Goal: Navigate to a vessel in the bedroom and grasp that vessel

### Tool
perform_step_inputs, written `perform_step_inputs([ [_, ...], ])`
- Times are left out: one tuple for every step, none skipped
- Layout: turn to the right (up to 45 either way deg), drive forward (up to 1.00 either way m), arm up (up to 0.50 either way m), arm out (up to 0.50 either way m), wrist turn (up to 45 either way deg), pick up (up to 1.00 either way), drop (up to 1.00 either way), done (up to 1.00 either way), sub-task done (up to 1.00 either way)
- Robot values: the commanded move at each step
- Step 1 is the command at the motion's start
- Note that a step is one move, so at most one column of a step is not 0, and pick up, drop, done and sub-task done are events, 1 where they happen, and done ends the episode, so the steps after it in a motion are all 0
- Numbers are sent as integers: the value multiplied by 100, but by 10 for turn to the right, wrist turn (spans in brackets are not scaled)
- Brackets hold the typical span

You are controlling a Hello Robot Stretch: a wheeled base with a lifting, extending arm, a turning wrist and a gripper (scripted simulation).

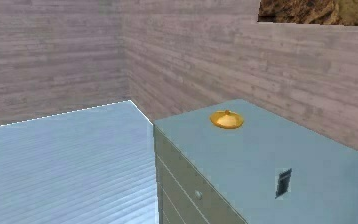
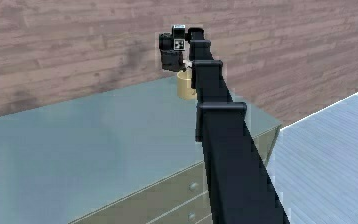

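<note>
Glossy golden metal vessel (image 1: 226,119), matt blue-grey dresser (image 1: 257,160), rough wood-plank walls (image 1: 57,50)

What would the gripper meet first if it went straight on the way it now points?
Probably the wooden wall behind the dresser; a pale tan cup shows just below the gripper, so depth is unclear.

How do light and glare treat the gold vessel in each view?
Forward view: gold vessel evenly lit on the dresser top, no glare. Arm side view: pale sheen across the dresser top; the dark arm covers part of the pale tan cup near the hand.
</note>
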Motion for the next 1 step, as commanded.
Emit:
perform_step_inputs([
  [0,0,-10,0,0,0,0,0,0],
])
